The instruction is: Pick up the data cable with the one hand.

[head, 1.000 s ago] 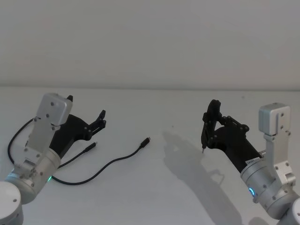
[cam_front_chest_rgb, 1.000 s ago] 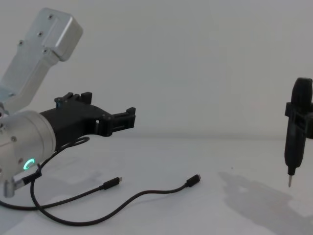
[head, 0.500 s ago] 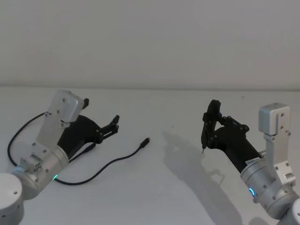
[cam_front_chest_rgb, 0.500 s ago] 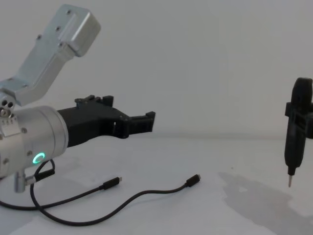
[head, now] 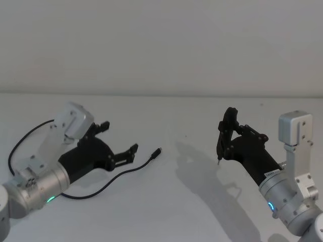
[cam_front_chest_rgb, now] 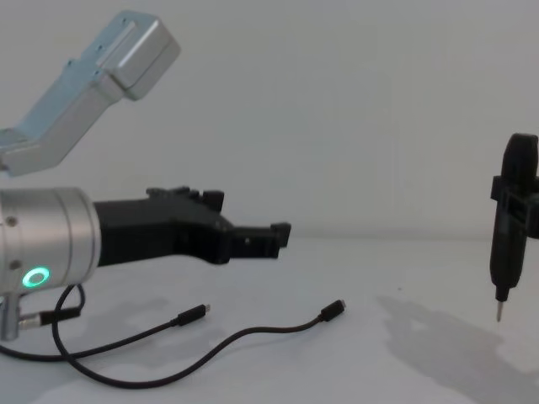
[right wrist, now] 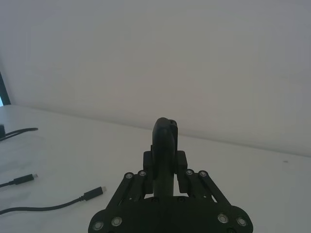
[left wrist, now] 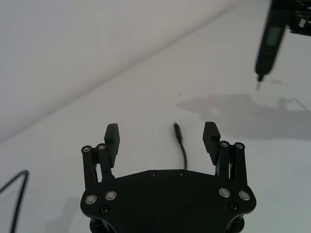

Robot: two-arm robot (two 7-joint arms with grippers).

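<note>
- I have two grippers over one white table [head: 166, 212], and one data cable [left wrist: 182, 148] lies flat on it.
- My left gripper [head: 119, 136] sits at the lower left of the head view. Its two fingers are spread wide and hold nothing.
- In the chest view this gripper reaches in from the left edge, raised above the table and apart from the cable below it. One green ring [cam_front_chest_rgb: 35, 277] glows on its silver wrist.
- The cable runs as a long curve from the lower left towards the middle of the chest view. It has two plugs: one [cam_front_chest_rgb: 337, 307] near the middle of the frame, the other [cam_front_chest_rgb: 202, 310] to its left, under my left gripper.
- In the left wrist view, one plug end of the cable lies on the table between my two spread fingers.
- My right gripper [right wrist: 165, 165] is at the right of the head view, well apart from the cable. Its two fingers are pressed against one slim black tool [cam_front_chest_rgb: 509, 227], which hangs tip down just above the table.
</note>
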